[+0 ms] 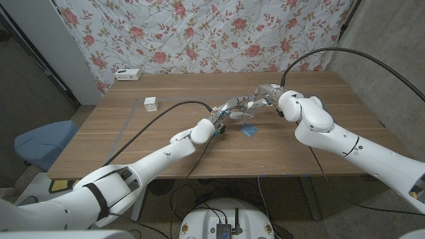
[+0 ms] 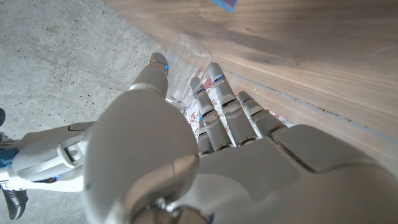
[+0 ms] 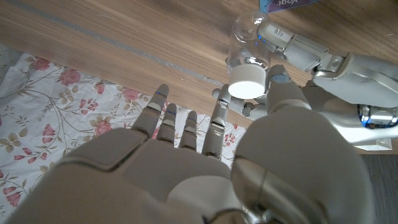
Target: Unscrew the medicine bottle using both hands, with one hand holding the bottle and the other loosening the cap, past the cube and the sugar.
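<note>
My left robot hand (image 3: 311, 53) holds the clear bottle (image 3: 247, 38); my right robot hand (image 3: 205, 162) is at its white cap (image 3: 247, 82) (contents indiscernible).

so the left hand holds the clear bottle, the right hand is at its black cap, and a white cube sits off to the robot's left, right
Not quite: the cap is white, not black, as the right wrist view shows. The rest stands: the left hand holds the clear bottle, the right hand is at its cap, and the white cube sits to the robot's left.
</note>
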### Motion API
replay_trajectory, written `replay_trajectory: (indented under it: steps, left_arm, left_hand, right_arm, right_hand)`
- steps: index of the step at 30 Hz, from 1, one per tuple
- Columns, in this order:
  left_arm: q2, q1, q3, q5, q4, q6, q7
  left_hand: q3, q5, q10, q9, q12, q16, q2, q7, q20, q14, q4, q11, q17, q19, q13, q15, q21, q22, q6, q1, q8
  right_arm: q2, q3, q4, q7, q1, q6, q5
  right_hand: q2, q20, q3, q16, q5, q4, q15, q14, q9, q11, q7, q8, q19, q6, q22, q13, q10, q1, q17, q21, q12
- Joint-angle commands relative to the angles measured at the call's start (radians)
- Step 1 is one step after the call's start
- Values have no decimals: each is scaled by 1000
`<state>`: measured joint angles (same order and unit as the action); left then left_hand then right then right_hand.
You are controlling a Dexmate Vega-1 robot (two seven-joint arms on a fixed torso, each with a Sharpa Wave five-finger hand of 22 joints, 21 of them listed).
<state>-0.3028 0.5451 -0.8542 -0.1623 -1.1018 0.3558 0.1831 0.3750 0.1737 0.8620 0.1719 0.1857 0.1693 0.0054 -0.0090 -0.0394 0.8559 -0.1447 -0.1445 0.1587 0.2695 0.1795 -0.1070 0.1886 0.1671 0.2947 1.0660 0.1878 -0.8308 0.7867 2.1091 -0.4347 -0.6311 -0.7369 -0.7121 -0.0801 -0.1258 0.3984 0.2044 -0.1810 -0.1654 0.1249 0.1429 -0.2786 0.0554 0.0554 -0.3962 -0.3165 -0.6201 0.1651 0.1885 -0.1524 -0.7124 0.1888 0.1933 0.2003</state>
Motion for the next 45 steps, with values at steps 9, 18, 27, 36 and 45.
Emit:
replay_trajectory:
  steps: [9,18,27,36,45]
  left_arm:
    - [8,-8,-5,0,14,7,-7]
    - [11,-12,-7,3,22,9,-12]
    - [12,-11,-8,4,21,8,-12]
    - [13,-12,-8,6,25,10,-13]
    - [15,-14,-8,7,35,17,-12]
  left_hand:
    - [12,5,21,3,6,0,10,-10,-135,10,0,-11,1,3,3,-105,-2,0,8,0,0]
    - [15,5,20,3,6,0,9,-11,-134,10,0,-11,1,4,3,-104,-2,0,8,-2,0]
    - [18,5,18,3,5,1,9,-16,-133,11,0,-12,1,4,3,-104,-2,0,6,-4,-2]
    - [19,5,17,3,5,0,7,-17,-134,9,0,-12,0,4,3,-103,-2,0,7,-6,-2]
    - [22,5,17,3,5,0,7,-21,-133,9,1,-12,1,4,4,-103,-2,0,6,-10,-2]
  right_arm:
    - [0,2,-12,23,7,7,27]
    - [0,6,-18,31,7,3,30]
    - [0,8,-20,43,6,3,34]
    - [-3,4,-22,47,5,8,50]
    - [-6,-8,-28,57,4,27,88]
  right_hand:
    - [17,8,7,12,0,8,-5,16,-14,0,19,-38,-20,-46,4,4,-28,-13,5,3,5]
    - [25,11,12,14,-2,7,-12,23,-21,-2,30,-54,-25,-66,4,4,-38,-25,5,3,5]
    - [32,15,15,16,-3,5,-21,34,-29,-6,43,-77,-32,-97,4,4,-48,-38,6,4,4]
    - [43,17,21,17,-4,3,-26,39,-36,-10,47,-91,-37,-110,4,4,-53,-53,7,4,3]
    - [53,17,29,15,-6,-1,-34,38,-42,-13,54,-100,-39,-113,4,4,-55,-74,7,2,0]
